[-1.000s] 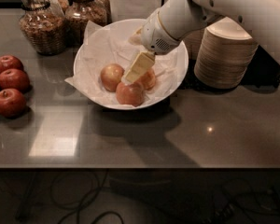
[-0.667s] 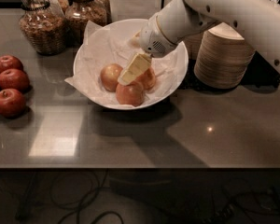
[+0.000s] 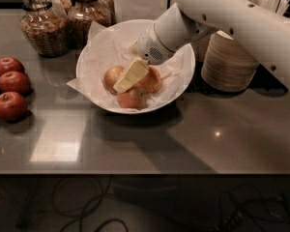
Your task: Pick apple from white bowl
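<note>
Since a second ago, the gripper [image 3: 130,75] has slid a little leftward and lower into the white bowl [image 3: 187,83]; the front apple has rolled a little to the left. At far left we see deep-red apples [image 3: 9,88] on the grey counter [image 3: 150,144], well apart from the bowl, with glass jars [image 3: 43,25] behind them. Next comes the wide bowl, lined with crinkled paper, holding three red-and-gold fruits huddled together: a left apple [image 3: 111,75], a front apple [image 3: 131,100] and a right apple [image 3: 153,81]. The pale gripper lies slanted across them, its tip between the left and front apples. It is parted, and no fruit is lifted. The white arm [image 3: 232,13] runs up to the right, above a stack of beige paper bowls [image 3: 229,64]. We judge this the reaching step, with no grasp secured yet. The next move calls for settling around a single apple, closing firmly, then lifting clear of the rim without dragging the paper.
</note>
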Controlling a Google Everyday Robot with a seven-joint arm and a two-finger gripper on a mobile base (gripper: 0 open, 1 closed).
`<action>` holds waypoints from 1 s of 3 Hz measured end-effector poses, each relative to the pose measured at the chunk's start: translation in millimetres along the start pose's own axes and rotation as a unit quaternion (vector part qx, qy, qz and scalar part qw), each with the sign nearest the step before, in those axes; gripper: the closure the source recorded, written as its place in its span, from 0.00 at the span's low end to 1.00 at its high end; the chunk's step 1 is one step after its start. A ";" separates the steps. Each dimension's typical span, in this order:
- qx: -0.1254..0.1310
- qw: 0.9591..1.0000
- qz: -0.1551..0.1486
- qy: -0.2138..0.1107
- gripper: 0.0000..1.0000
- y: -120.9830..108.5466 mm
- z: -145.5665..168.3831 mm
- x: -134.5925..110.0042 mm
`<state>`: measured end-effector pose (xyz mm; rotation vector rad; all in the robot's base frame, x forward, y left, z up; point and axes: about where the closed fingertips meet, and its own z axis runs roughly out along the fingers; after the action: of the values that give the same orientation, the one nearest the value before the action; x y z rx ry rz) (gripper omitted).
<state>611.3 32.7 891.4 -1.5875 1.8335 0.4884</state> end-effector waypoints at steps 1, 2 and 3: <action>-0.018 1.000 0.004 -0.001 0.23 3.0 9.5 -17.9; -0.019 1.000 0.004 -0.001 0.22 3.1 9.7 -18.2; -0.019 1.000 0.004 -0.001 0.14 3.1 9.8 -18.3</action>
<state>611.5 53.0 896.4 -1.6044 1.8403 0.5304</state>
